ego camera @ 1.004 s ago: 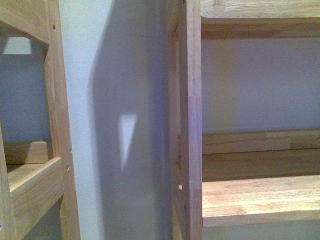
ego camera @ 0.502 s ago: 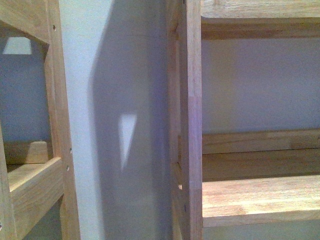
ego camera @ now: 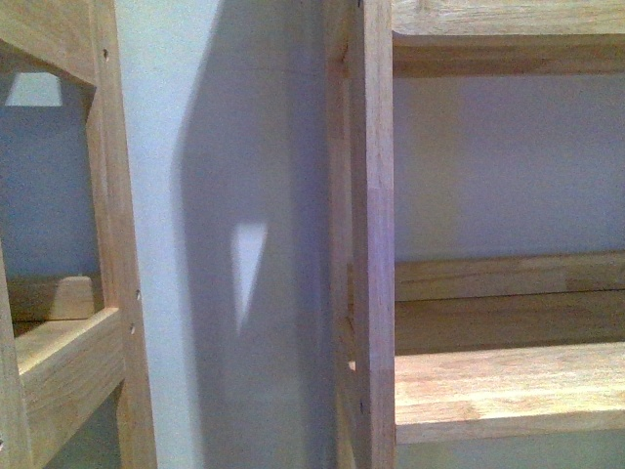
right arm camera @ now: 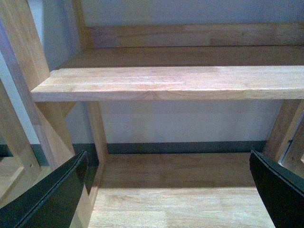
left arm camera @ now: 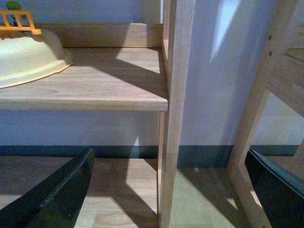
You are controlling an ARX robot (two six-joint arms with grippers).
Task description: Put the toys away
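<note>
in your left wrist view the left gripper (left arm camera: 171,190) is spread wide, its two dark fingers (left arm camera: 57,194) at the bottom corners of the picture with nothing between them. past it you see a pale wooden upright (left arm camera: 175,109) rising from the floor (left arm camera: 123,190), and joined to it a wooden shelf (left arm camera: 90,90). on that shelf, toward its far end from the upright, sits a cream-coloured bowl-shaped item (left arm camera: 28,59) with an orange slatted piece (left arm camera: 19,23) on top of it; what those two are you cannot tell. a second wooden frame (left arm camera: 261,104) stands apart from the upright, with the wall (left arm camera: 209,95) showing between.

your right wrist view shows the right gripper (right arm camera: 171,190) released too, fingers (right arm camera: 52,194) far apart and holding nothing. beyond it lies a low board (right arm camera: 180,190) and above that a bare light-wood shelf (right arm camera: 175,80) with a back rail (right arm camera: 190,35) against the wall.

your front view looks at close range onto a shelf side post (ego camera: 371,234), a shelf board (ego camera: 508,386) to its right, and another frame (ego camera: 107,274) at the left edge. neither arm shows here.

the plush toy is not visible in any view, so you cannot tell where it is.
</note>
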